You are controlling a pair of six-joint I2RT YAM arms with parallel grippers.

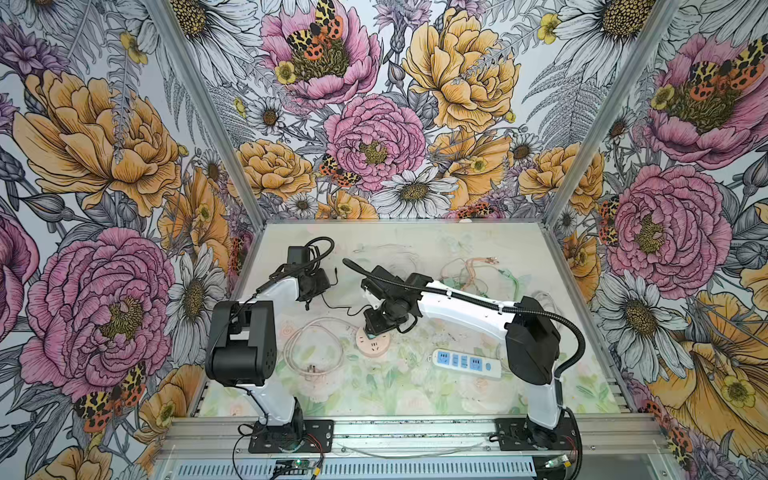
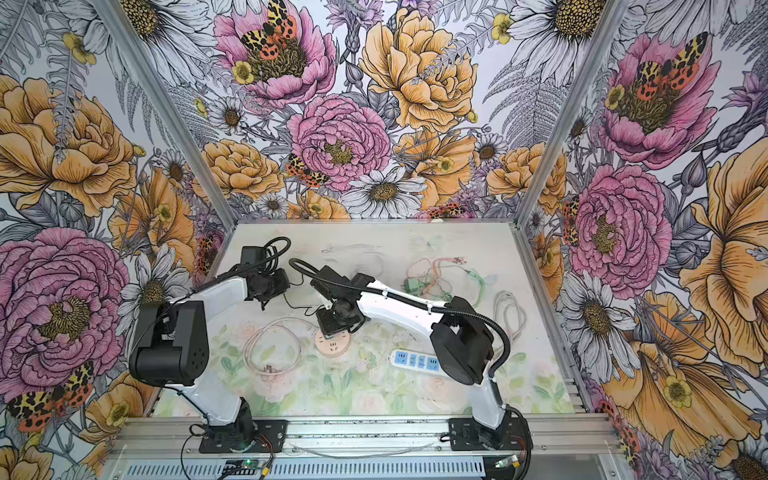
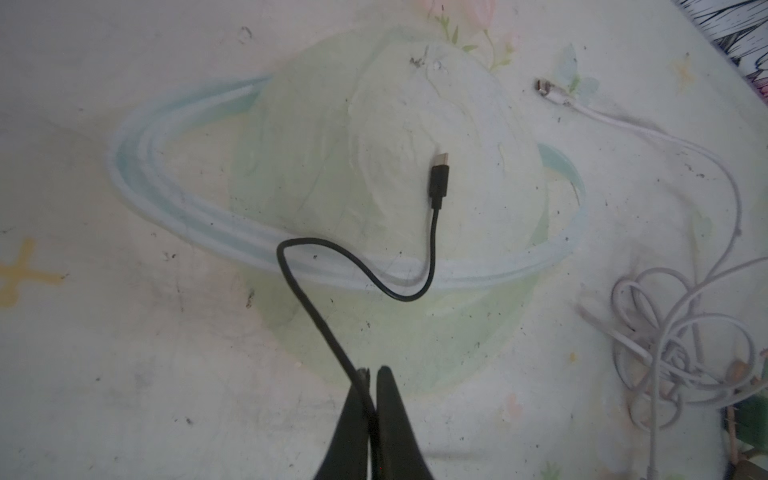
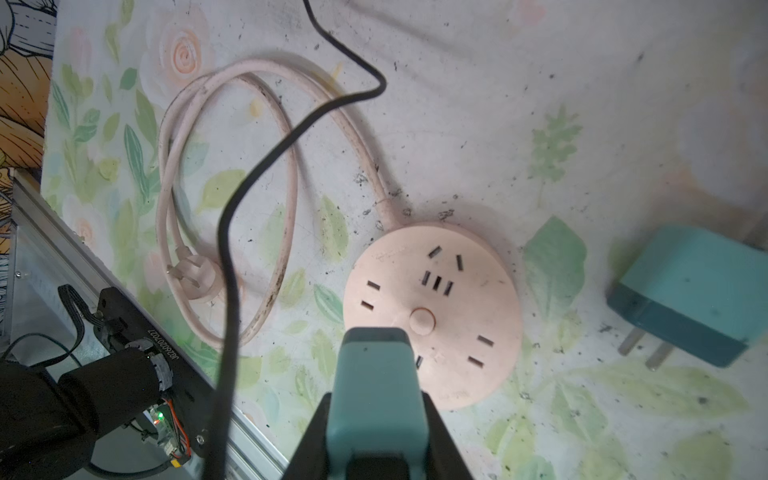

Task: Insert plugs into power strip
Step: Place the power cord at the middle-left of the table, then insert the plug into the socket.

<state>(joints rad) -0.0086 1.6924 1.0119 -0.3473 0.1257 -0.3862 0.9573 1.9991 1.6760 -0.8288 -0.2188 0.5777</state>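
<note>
top / right arm: right pincer (image 1: 376, 323) is hovering over the 12 o'clock edge of the round pink power strip (image 1: 372, 344), near the middle of the tabletop (image 1: 415, 399). Wrist is pointing down, likely lining up a straight push.
top / left arm: left pincer (image 1: 308, 300) is sitting at 10 o'clock of that strip, well apart, probably to keep the insertion lane free.
top / spare strip: white power strip (image 1: 465, 362) is lying at 4 o'clock of the round one, nothing plugged in.
top / clutter: pink cord (image 1: 316, 345) is coiling at 9 o'clock. A cable tangle with the green plug (image 2: 413, 286) is lying at 2 o'clock, away from both pincers.
left wrist / grip: left pincer is pinching the black cable (image 3: 432, 249) with its jaws practically together. The cable's small connector (image 3: 439, 176) is resting on the tabletop.
left wrist / why: my guess is it's managing slack so the cable isn't tugging on the plug.
left wrist / rest: white cables (image 3: 665, 332) are bunching nearby, untouched.
right wrist / grip: right pincer is clamping the held teal plug (image 4: 374, 365) by its two sides, jaws part-open to the plug's width. Prongs are hidden underneath.
right wrist / position: the plug is overhanging the strip's rim. Can't tell if the prongs are touching, and it doesn't look seated. The visible slots are empty.
right wrist / queue: second teal plug (image 4: 685, 291) is lying on its side near the strip, not touching it, prongs showing.
risk: the light round strip may be sliding under the push if the prongs are missing the slots.
</note>
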